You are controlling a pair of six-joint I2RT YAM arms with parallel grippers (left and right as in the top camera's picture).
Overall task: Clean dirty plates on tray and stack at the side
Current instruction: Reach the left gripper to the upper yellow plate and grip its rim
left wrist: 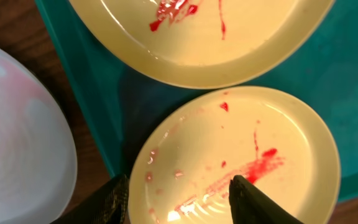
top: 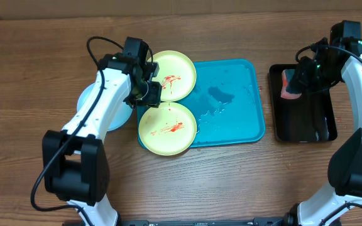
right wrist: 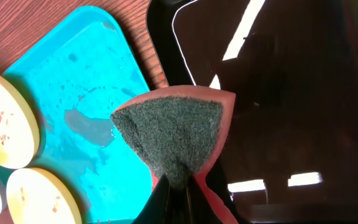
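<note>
The two pale yellow-green plates were round, shallow, smooth plastic. Both lay on the left end of the tray (top: 231,122), and each hung over its rim. The far plate (top: 180,68) sat at the tray's far-left corner with a red-orange sauce smear near its middle. The near plate (top: 168,129) sat at the near-left corner, streaked with the same sauce and dotted with small spots. Their rims lay just beside each other, and contact could not be judged. The blue-white plate (top: 88,103), of the same shape with a faint pink tinge, rested off the tray to its left on the bench (top: 231,182), partly under the left arm.

The tray itself was a turquoise plastic rectangle with rounded corners and a raised rim. Its floor was wet, with a thin film and puddles to the right of the plates.

The left pincer (left wrist: 179,202) hung released over the near plate's rim at the tray's left edge, its dark fingers (left wrist: 253,199) spread apart with nothing between them.

Right of the tray, a glossy black tray (top: 303,122) lay on the wood-grain bench. Above it the right pincer (right wrist: 178,186) was clenched on a sponge (right wrist: 169,137), salmon-pink foam with a coarse dark-green scouring face, pinched into a wedge.
</note>
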